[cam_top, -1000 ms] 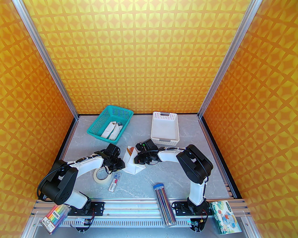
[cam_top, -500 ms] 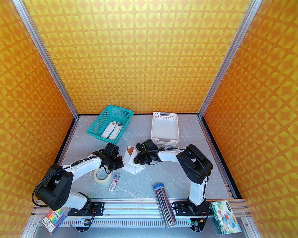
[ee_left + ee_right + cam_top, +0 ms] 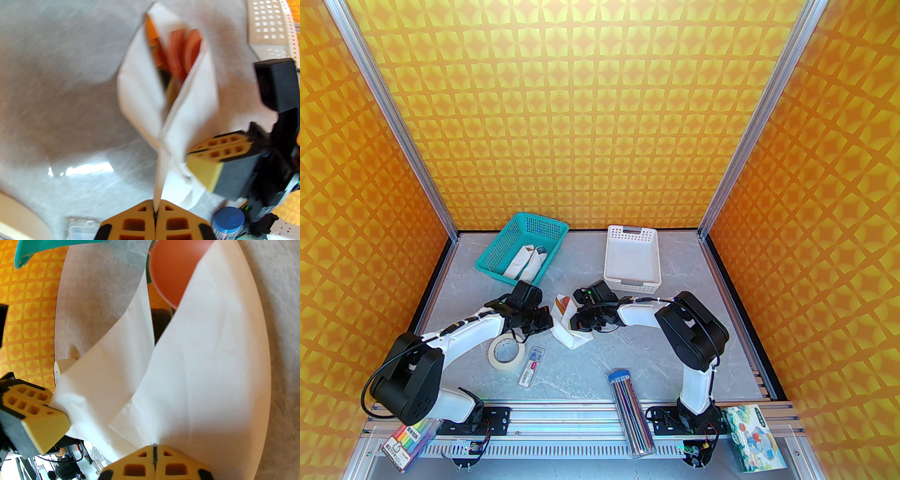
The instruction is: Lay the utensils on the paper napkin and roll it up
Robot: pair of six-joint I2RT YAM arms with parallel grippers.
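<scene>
Two claws meet at mid-worktop, each pinched together on the napkin [image 3: 570, 333]. The left claw [image 3: 154, 212] clamps a near corner, paper running up from between its fingers. The right claw [image 3: 154, 452] grips the edge of the right flap. Both side flaps are folded inward and cross over the utensils [image 3: 174, 58]. The far end gapes open, showing the spoon [image 3: 175, 268] bowl. The worktop [image 3: 675, 290] lies bare between the basket [image 3: 520, 253] and the tray [image 3: 632, 257], and at the right of the right arm. Near the left claw sit a tape roll [image 3: 505, 352] and a small case [image 3: 533, 366]. A tube [image 3: 630, 412] lies at the near edge.
</scene>
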